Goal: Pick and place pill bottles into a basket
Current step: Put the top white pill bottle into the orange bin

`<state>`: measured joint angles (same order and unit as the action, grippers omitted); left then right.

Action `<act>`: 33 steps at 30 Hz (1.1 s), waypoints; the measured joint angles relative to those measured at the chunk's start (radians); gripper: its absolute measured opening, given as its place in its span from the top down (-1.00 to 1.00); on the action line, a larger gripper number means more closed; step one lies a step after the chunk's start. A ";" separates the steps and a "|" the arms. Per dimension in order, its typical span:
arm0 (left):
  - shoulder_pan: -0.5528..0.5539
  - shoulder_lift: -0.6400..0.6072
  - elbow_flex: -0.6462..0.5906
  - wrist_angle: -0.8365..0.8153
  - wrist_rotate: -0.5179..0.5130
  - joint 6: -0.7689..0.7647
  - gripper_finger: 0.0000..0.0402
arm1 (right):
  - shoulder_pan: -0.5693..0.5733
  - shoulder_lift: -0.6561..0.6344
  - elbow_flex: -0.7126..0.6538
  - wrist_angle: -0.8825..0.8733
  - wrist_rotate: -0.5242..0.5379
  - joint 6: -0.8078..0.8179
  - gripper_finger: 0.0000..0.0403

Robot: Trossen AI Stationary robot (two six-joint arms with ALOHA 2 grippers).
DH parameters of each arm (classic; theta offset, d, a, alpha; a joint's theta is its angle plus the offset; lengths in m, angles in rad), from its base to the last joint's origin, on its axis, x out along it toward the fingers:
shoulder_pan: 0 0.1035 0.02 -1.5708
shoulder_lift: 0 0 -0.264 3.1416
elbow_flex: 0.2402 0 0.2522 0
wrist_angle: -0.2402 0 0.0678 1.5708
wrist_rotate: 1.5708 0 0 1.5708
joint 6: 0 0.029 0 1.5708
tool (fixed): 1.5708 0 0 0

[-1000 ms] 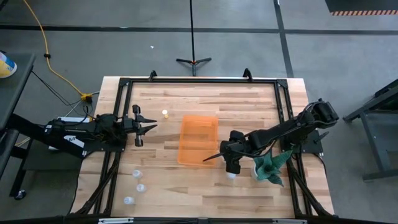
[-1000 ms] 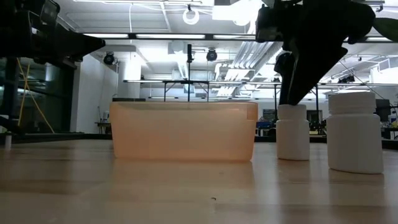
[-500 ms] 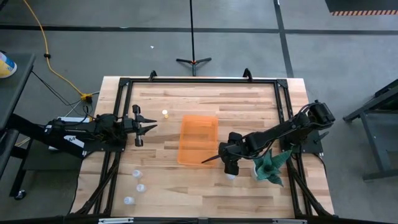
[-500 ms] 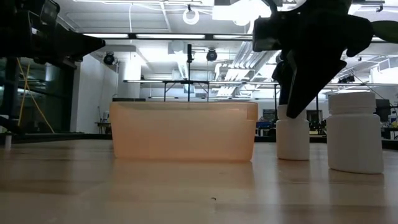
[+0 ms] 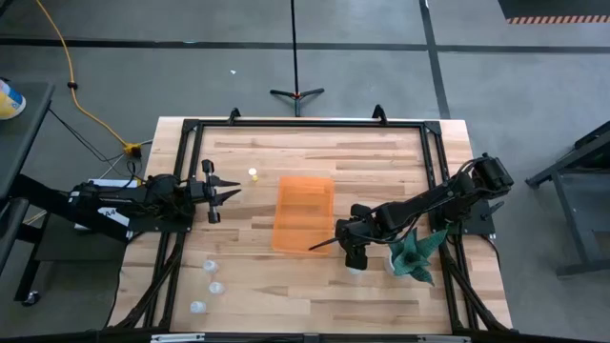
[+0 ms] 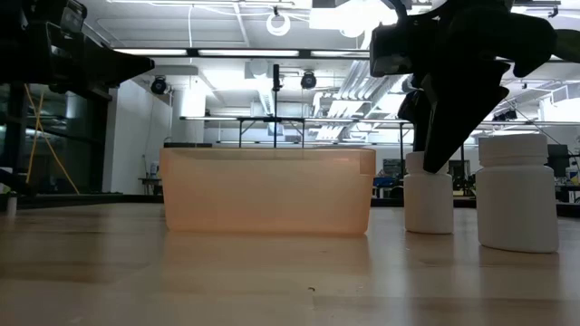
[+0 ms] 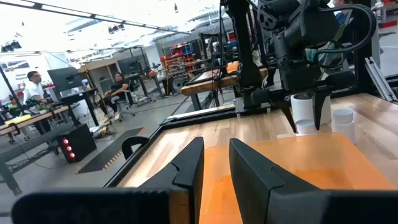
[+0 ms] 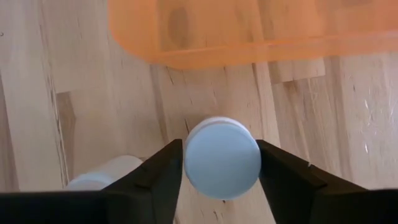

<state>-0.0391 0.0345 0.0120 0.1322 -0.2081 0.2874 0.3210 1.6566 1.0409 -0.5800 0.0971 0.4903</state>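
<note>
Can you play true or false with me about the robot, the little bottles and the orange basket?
1. The right hand has a pill bottle between its fingers. True.
2. The basket already has bottles in it. False: it looks empty in the high view.
3. The left hand is holding a bottle. False: it is open and holds nothing, off to the side of the basket.
4. Three bottles stand together near the table's front left corner. True.
5. The teal plant sits inside the basket. False: it stands on the table beside the right arm.
</note>
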 joint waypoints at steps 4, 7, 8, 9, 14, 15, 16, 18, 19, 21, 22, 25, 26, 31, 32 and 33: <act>0.000 0.000 0.000 0.000 0.000 0.000 0.45 | -0.007 0.000 0.000 0.000 0.006 0.047 0.22; 0.000 0.000 0.000 0.000 0.000 0.000 0.45 | -0.022 0.000 0.000 0.002 -0.011 0.087 0.26; 0.000 0.000 0.000 0.000 0.000 0.000 0.45 | -0.027 -0.001 0.000 0.002 -0.023 0.098 0.26; 0.000 0.000 0.000 0.000 -0.002 0.000 0.45 | -0.031 -0.001 0.000 0.002 -0.035 0.109 0.25; 0.000 0.000 0.000 0.000 -0.019 0.000 0.45 | -0.048 -0.002 0.013 -0.020 -0.124 0.138 0.19; 0.000 0.000 0.000 0.000 -0.020 0.000 0.45 | -0.051 -0.001 0.023 -0.045 -0.132 0.138 0.20; 0.000 0.000 0.000 0.000 -0.020 0.000 0.45 | -0.053 -0.001 0.039 -0.073 -0.134 0.134 0.21; 0.000 0.000 0.000 0.000 -0.020 0.000 0.45 | -0.060 -0.001 0.086 -0.129 -0.131 0.117 0.25; 0.000 0.000 0.000 0.000 -0.021 0.000 0.45 | -0.061 -0.001 0.112 -0.158 -0.124 0.108 0.26; 0.000 0.000 0.000 0.000 -0.021 0.000 0.45 | -0.065 -0.001 0.169 -0.223 -0.093 0.081 0.26; 0.000 0.000 0.000 0.000 -0.021 0.000 0.45 | -0.066 -0.001 0.197 -0.245 -0.074 0.067 0.26; 0.000 0.000 0.000 0.000 -0.023 0.000 0.45 | -0.066 -0.001 0.285 -0.268 0.010 0.002 0.22; 0.000 0.000 0.000 0.000 -0.023 0.000 0.45 | -0.066 -0.001 0.310 -0.267 0.039 -0.024 0.20; 0.000 0.000 0.000 0.000 -0.023 0.000 0.45 | -0.068 -0.002 0.353 -0.137 0.121 -0.146 0.21; 0.000 0.000 0.000 0.000 -0.023 0.000 0.45 | -0.068 0.003 0.352 -0.109 0.122 -0.168 0.23; 0.000 0.000 0.000 0.000 -0.023 0.000 0.45 | -0.069 0.011 0.352 -0.085 0.122 -0.186 0.25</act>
<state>-0.0393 0.0345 0.0120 0.1322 -0.2314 0.2874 0.2520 1.6680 1.3926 -0.6655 0.2194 0.3042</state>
